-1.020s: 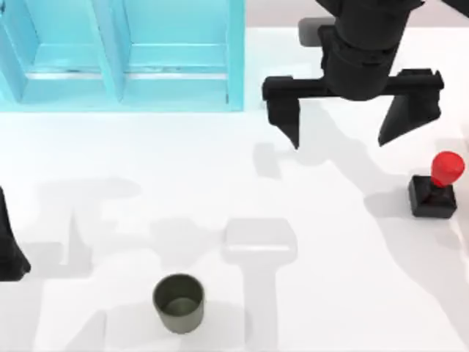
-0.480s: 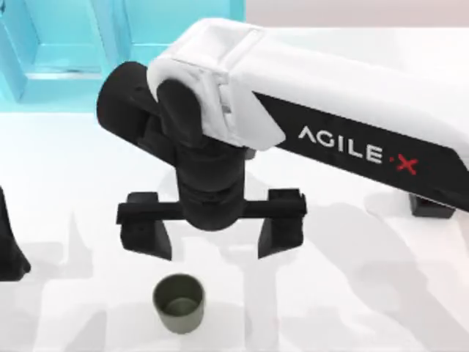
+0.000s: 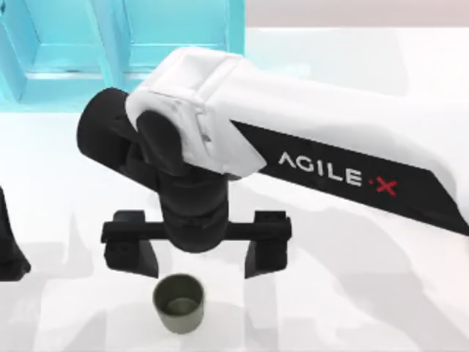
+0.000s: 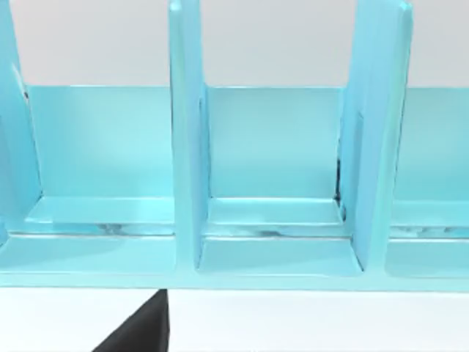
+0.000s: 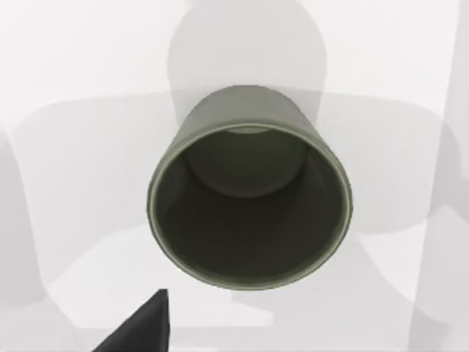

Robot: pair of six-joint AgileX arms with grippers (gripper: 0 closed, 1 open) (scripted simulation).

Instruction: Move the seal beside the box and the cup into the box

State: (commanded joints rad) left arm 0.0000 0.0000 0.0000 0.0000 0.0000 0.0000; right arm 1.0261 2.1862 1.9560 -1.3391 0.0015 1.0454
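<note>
The dark olive-grey cup (image 3: 178,302) stands upright near the table's front edge, left of centre; the right wrist view looks down into the cup (image 5: 249,202). My right gripper (image 3: 196,257) hangs open just behind and above it, its two black fingers spread wider than the cup. The right arm reaches across from the right and hides the seal. The light blue box (image 3: 121,44) sits at the back left, and its compartments show in the left wrist view as the box (image 4: 271,220). My left gripper (image 3: 9,249) is parked at the left edge.
The white right arm (image 3: 330,154) spans the table's middle from the right edge. White tabletop (image 3: 352,308) lies in front of it on the right.
The right arm swung from the back right across the table toward the cup, and has since moved a little further forward and left, closer over the cup. The cup has not moved.
</note>
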